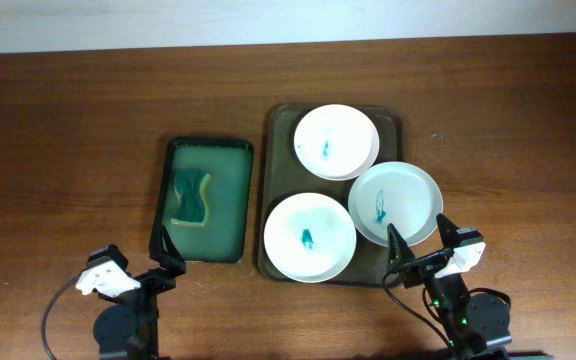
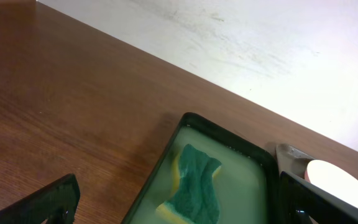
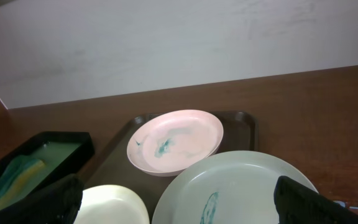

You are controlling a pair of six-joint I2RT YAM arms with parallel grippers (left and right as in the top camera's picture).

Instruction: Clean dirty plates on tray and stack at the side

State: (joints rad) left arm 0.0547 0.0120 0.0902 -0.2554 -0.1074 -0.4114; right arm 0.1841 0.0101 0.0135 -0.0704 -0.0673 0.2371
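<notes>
Saw a brown wooden table (image 1: 68, 120) with a pale wall (image 1: 118, 20) behind. Found three dirty plates (image 1: 336, 141) on the dark tray (image 1: 280, 118), one hanging over its right edge. Spotted a sponge (image 1: 192, 197) in the green tray (image 1: 230, 240) just beside. Found the left gripper (image 1: 168, 255) and right gripper (image 1: 418, 228) both spread apart, holding nothing, near the table's front.

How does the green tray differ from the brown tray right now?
The green tray is narrower and smaller; the brown tray is wider. The green tray holds a sponge; the brown tray holds three smeared white plates, one overhanging its right rim. Both are rectangular with rounded corners.
</notes>
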